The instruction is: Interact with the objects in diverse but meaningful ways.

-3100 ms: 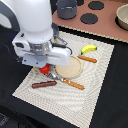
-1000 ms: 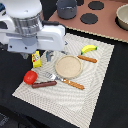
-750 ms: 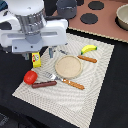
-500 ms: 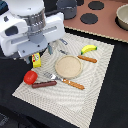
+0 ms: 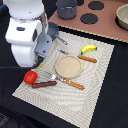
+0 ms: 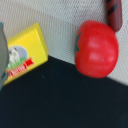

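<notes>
In the exterior view my white arm hangs over the left part of the striped mat (image 5: 95, 95). The gripper (image 5: 43, 49) is mostly hidden by the hand, and its fingers show only in part in both views. A small grey pan (image 5: 51, 32) sits just behind it, its thin handle pointing toward the plate. Whether the gripper touches the pan I cannot tell. The red tomato (image 5: 30, 76) (image 6: 97, 48) lies at the mat's edge beside the brown sausage (image 5: 44, 84) (image 6: 114, 12). The yellow block (image 6: 25, 52) lies close to the tomato. The banana (image 5: 88, 48) rests further back.
A tan plate (image 5: 68, 66) lies mid-mat, with a wooden-handled knife (image 5: 87, 59) behind it and a fork (image 5: 66, 81) in front. A pink stove board (image 5: 102, 24) with black burners, a grey pot (image 5: 66, 7) and a bowl (image 5: 122, 15) stands at the back. Black tabletop surrounds the mat.
Three seconds ago the arm was low over the mat near the tomato. It has since risen and moved toward the exterior view's left. In the last second the hand turned about a quarter turn.
</notes>
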